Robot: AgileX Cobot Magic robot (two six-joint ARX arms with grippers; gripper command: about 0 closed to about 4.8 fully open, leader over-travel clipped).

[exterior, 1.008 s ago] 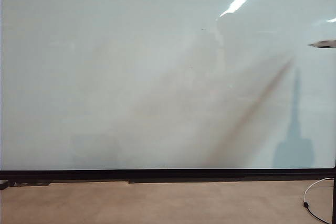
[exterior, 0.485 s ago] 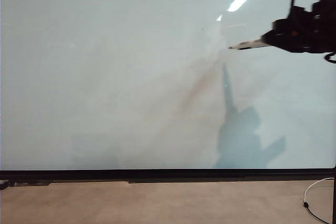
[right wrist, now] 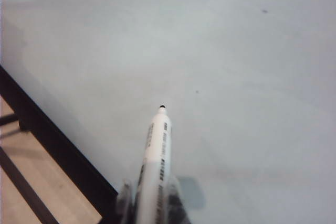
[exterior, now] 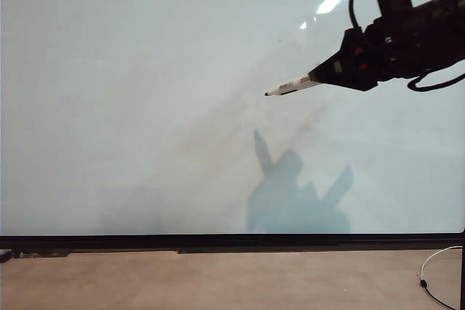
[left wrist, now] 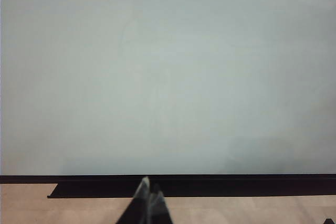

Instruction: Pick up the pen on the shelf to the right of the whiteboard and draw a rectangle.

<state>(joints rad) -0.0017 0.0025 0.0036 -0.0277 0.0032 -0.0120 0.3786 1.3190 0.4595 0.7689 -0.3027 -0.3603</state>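
The whiteboard [exterior: 145,107] fills the exterior view, glossy pale grey-white with a thin black lower frame edge. My right gripper [exterior: 323,75] reaches in from the upper right, shut on the pen [exterior: 290,86], whose black tip points left and slightly down, near the board. In the right wrist view the white barrel of the pen [right wrist: 156,156] runs out from between the fingers of my right gripper [right wrist: 151,198] toward the whiteboard [right wrist: 236,51]. No rectangle shows on the board. My left gripper [left wrist: 149,188] is shut, low, facing the whiteboard [left wrist: 168,66]. The shelf is out of view.
A wooden tabletop [exterior: 218,281] lies below the board's black frame. A white cable [exterior: 430,270] curls at the lower right beside a black post. The arm's shadow falls on the board's lower middle.
My right arm has swung in from the right edge toward the board's middle, carrying the pen leftward and slightly down. Its shadow moved left with it. The left arm stayed still.
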